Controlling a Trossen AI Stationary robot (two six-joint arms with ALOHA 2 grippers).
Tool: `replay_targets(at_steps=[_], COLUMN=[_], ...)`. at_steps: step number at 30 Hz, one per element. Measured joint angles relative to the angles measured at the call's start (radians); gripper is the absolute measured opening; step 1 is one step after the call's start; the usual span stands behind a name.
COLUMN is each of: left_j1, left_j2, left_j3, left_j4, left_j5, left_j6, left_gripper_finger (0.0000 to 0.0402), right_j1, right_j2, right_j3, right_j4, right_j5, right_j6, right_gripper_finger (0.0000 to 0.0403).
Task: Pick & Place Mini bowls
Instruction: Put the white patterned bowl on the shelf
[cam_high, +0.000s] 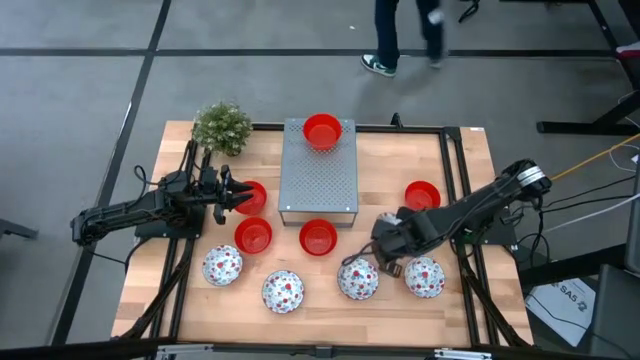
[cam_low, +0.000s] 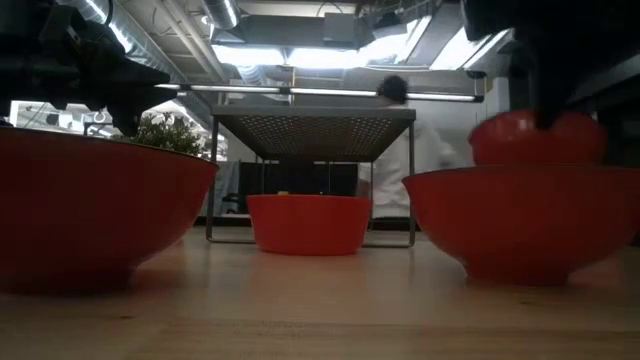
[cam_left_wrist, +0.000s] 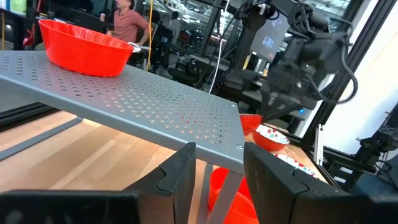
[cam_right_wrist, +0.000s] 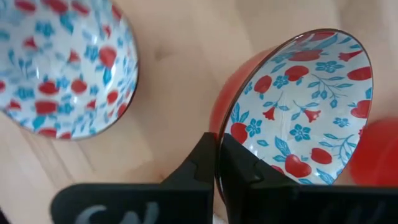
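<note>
My right gripper (cam_high: 384, 262) points steeply down near the table's near right and is shut on a mini bowl (cam_high: 358, 279), white with red and blue flowers inside and red outside. In the right wrist view this bowl (cam_right_wrist: 298, 106) is tilted, and a second patterned bowl (cam_right_wrist: 62, 68) rests on its base on the wood beside it. Two more patterned bowls (cam_high: 222, 266) (cam_high: 283, 291) sit near the front edge. Plain red bowls (cam_high: 253, 235) (cam_high: 318, 237) (cam_high: 422, 195) stand on the table. My left gripper (cam_high: 235, 197) waits open and level at the left, next to a red bowl (cam_high: 250, 197). My right gripper pinches the patterned bowl's rim (cam_right_wrist: 218, 129), one finger on the red outside (cam_right_wrist: 202, 163) and the other on the patterned inside. The fingers come from above, pointing steeply down. The bowl hangs tilted below them, with its opening turned sideways (cam_left_wrist: 272, 135).
A grey perforated stand (cam_high: 318, 175) stands in the table's middle with a red bowl (cam_high: 322, 130) on top. A small green plant (cam_high: 222, 126) is at the far left corner. Another patterned bowl (cam_high: 424, 278) lies just right of my right gripper. A person (cam_high: 400, 40) walks beyond the far edge.
</note>
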Motion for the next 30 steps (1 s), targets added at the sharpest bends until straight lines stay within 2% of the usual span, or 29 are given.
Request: replay_targets(at_steps=[7, 15, 24, 30], left_j1=[0.000, 0.000, 0.000, 0.000], left_j2=[0.000, 0.000, 0.000, 0.000], left_j3=[0.000, 0.000, 0.000, 0.000], left_j4=[0.000, 0.000, 0.000, 0.000], left_j5=[0.000, 0.000, 0.000, 0.000], left_j6=[0.000, 0.000, 0.000, 0.000], left_gripper_finger=[0.0130, 0.0130, 0.0130, 0.0130], right_j1=[-0.063, -0.131, -0.136, -0.140], right_j2=[-0.074, -0.091, -0.013, 0.045], right_j3=[0.028, 0.202, 0.391, 0.447], right_j4=[-0.007, -0.156, -0.173, -0.060], right_j5=[0.064, 0.179, 0.330, 0.338], right_j6=[-0.052, -0.176, -0.557, -0.864], right_gripper_finger=[0.0008, 0.0008, 0.0008, 0.0008])
